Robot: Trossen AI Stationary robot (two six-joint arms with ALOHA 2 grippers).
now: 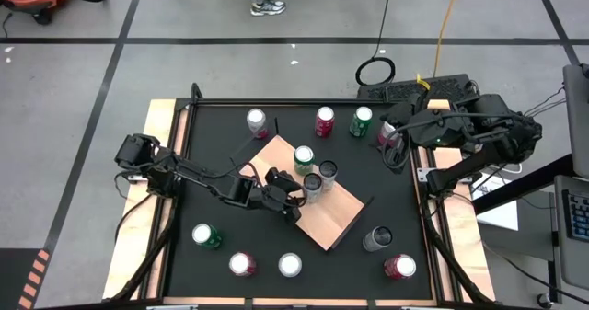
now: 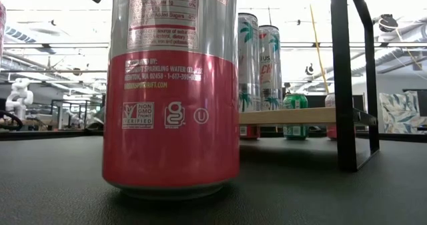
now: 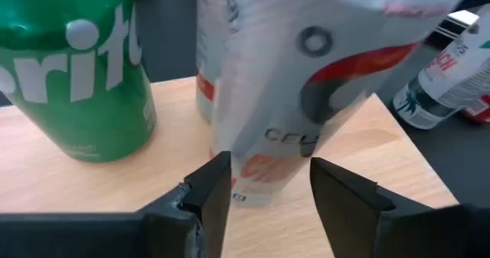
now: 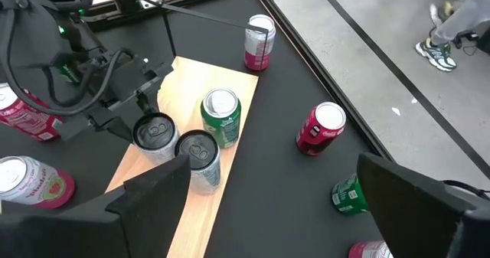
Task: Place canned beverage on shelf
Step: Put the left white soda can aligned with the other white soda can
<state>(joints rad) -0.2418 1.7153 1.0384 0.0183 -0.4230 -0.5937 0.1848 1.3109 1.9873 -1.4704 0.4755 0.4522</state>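
Observation:
The shelf (image 1: 340,220) is a tan board lying aslant mid-table. On it stand a green can (image 1: 304,158) and two tall silver cans. My left gripper (image 1: 296,198) is open at the nearer silver can (image 1: 313,183), which also shows in the low view (image 2: 248,58) and the right wrist view (image 4: 157,132). The other silver can (image 1: 328,170) stands right beside it. My right gripper (image 4: 283,204) hangs open, with nothing between its fingers, high over the table's far right. My left gripper has its two fingers parted in front of the silver can's lower wall (image 3: 253,177), just above its base. The fingers come from the table's left and near side, slanting down. The can's base rests on the shelf board (image 3: 46,174). It stands upright in the low view.
Loose cans stand around the shelf: three along the far side (image 1: 324,120) and several near the front edge (image 1: 290,265). One red-and-silver can (image 2: 170,85) fills the low view. A person's feet (image 1: 267,5) show on the floor beyond the table.

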